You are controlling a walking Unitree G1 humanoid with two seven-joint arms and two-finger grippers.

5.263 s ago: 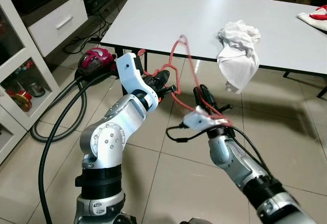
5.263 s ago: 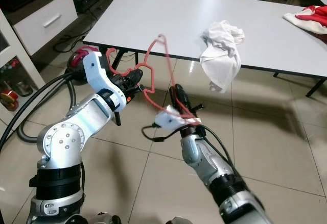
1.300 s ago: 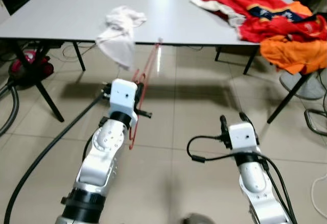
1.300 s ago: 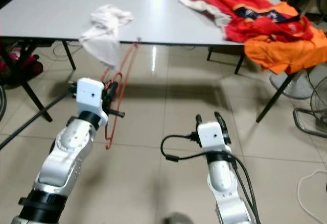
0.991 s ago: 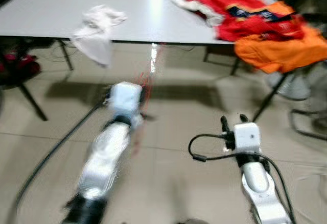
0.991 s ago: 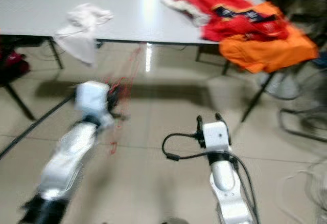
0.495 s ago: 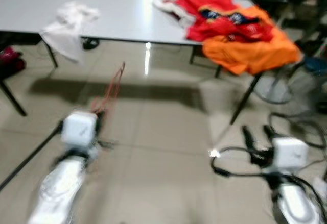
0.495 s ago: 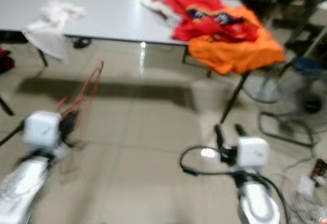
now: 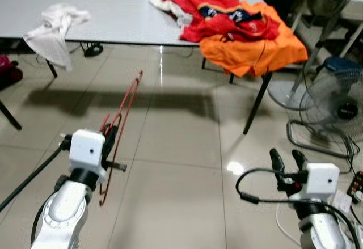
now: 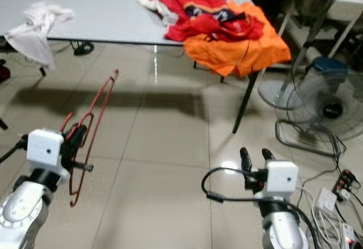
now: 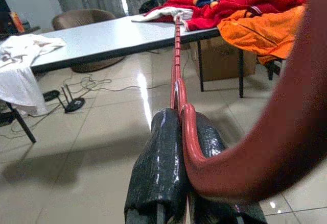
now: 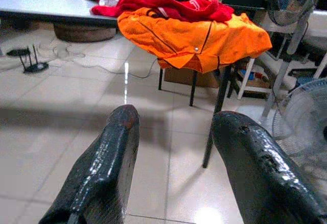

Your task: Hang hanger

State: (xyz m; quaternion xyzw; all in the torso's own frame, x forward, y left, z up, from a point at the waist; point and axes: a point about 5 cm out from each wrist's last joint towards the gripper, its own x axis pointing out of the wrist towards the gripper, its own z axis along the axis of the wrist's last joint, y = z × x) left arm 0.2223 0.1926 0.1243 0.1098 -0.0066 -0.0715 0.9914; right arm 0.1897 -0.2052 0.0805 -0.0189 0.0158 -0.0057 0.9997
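A thin red wire hanger point(image 9: 121, 123) stands edge-on over the tiled floor, one shoulder end pointing up toward the table. My left gripper point(image 9: 111, 141) is shut on the hanger's neck; in the left wrist view the black fingers point(image 11: 163, 163) pinch the red wire point(image 11: 177, 66) between them. My right gripper point(image 9: 286, 160) is low on the right, open, its two fingers point(image 12: 110, 173) apart with nothing between them.
A long white table point(image 9: 113, 19) runs across the back with a white cloth point(image 9: 54, 25) hanging off its left part and a pile of red and orange clothes point(image 9: 244, 28) on its right end. A floor fan point(image 9: 334, 110) and cables stand at the right.
The camera has swung to the right, bringing the clothes pile and the fan into view. The left gripper still holds the hanger; the right gripper, once on it too, is now free.
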